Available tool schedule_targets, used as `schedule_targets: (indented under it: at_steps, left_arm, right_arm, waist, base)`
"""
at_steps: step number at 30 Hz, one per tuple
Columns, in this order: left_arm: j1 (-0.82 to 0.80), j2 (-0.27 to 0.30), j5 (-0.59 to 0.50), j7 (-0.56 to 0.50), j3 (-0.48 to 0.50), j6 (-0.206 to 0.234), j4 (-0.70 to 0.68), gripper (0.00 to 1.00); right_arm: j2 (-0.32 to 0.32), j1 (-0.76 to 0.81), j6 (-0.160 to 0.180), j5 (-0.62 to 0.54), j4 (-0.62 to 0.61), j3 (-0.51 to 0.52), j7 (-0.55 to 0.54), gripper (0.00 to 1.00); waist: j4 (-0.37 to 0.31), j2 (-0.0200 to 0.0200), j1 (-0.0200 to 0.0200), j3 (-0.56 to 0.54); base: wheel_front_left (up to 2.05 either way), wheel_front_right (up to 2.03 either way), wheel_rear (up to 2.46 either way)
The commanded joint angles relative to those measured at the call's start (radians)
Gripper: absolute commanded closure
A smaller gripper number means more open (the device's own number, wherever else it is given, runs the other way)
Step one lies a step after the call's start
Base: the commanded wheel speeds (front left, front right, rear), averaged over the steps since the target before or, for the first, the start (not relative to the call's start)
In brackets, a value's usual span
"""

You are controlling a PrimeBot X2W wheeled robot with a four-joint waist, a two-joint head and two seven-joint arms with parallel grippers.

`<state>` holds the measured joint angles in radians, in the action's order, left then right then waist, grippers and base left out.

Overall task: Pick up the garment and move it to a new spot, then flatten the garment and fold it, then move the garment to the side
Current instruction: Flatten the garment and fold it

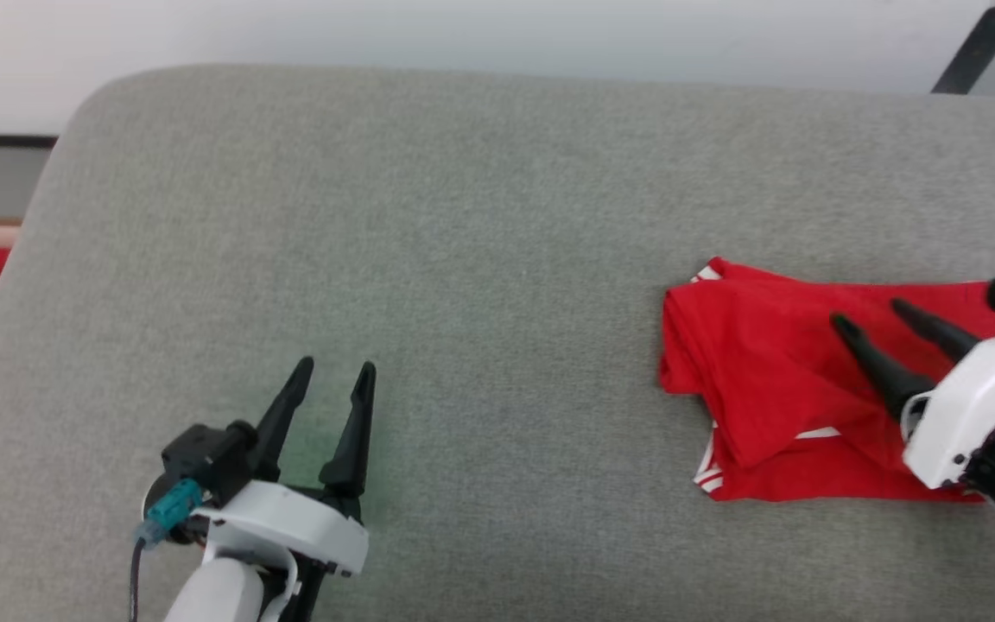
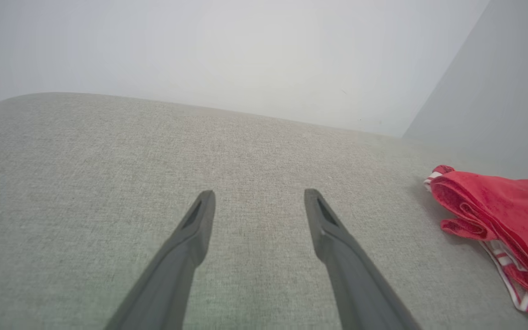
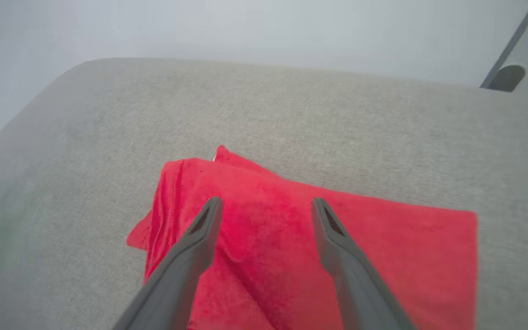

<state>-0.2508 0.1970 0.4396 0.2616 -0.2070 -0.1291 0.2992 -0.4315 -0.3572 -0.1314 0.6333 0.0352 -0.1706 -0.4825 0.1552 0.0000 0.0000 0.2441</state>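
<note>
My right fingers (image 1: 873, 361) stand spread, gripping nothing, the folded garment (image 1: 757, 380) beneath their tips; my left fingers (image 1: 349, 432) gape empty over grey worktop (image 1: 497, 216).

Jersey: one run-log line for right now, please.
jersey: folded, on grey cushion | right gripper: jaws open over jersey | left gripper: jaws open, empty

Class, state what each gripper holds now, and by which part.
Nothing is held. The left gripper is open over the grey fabric surface; the right gripper is open above the folded red white-trimmed jersey.

Red garment (image 1: 765, 380), seemingly white-striped trim (image 1: 708, 472); grey surface (image 1: 463, 259)
</note>
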Motion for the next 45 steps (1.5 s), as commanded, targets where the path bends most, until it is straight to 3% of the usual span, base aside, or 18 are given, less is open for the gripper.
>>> schedule_targets:
  at_steps: [1, 7, 15, 22, 32, 45]
  left_arm:
    - [0.013, 0.007, 0.007, 0.004, 0.0, -0.003, 0.003, 0.0]
    - [0.042, 0.028, 0.034, 0.004, 0.005, -0.003, 0.019, 0.0]
    - [0.092, 0.047, 0.039, 0.004, 0.043, -0.002, 0.036, 0.0]
    - [0.156, 0.067, 0.024, 0.004, 0.069, 0.013, 0.008, 0.0]
    - [0.259, 0.085, 0.01, 0.002, 0.11, 0.035, -0.095, 0.0]
    - [0.406, 0.084, -0.017, 0.002, 0.124, 0.077, -0.237, 0.0]
  right_arm:
    - [-0.006, 0.011, 0.002, -0.011, 0.007, 0.002, 0.028, 0.0]
    - [-0.01, 0.05, 0.002, -0.042, 0.122, 0.044, 0.235, 0.0]
    - [0.039, 0.12, 0.002, -0.085, 0.232, 0.069, 0.487, 0.0]
    - [0.075, 0.182, 0.002, -0.121, 0.265, 0.086, 0.631, 0.0]
    - [0.117, 0.276, 0.002, -0.17, 0.205, 0.11, 0.694, 0.0]
    - [0.152, 0.394, 0.002, -0.201, 0.057, 0.201, 0.64, 0.0]
  waist:
    - [-0.031, 0.0, 0.0, -0.032]
    - [-0.061, 0.0, 0.0, -0.072]
    - [-0.081, 0.0, 0.0, -0.147]
    - [-0.09, 0.0, 0.0, -0.218]
    - [-0.091, 0.0, 0.0, -0.275]
    - [-0.106, 0.0, 0.0, -0.266]
  base:
    - [0.0, 0.0, 0.0]
    - [0.0, 0.0, 0.0]
    - [0.0, 0.0, 0.0]
    - [0.0, 0.0, 0.0]
    - [0.0, 0.0, 0.0]
    - [0.0, 0.0, 0.0]
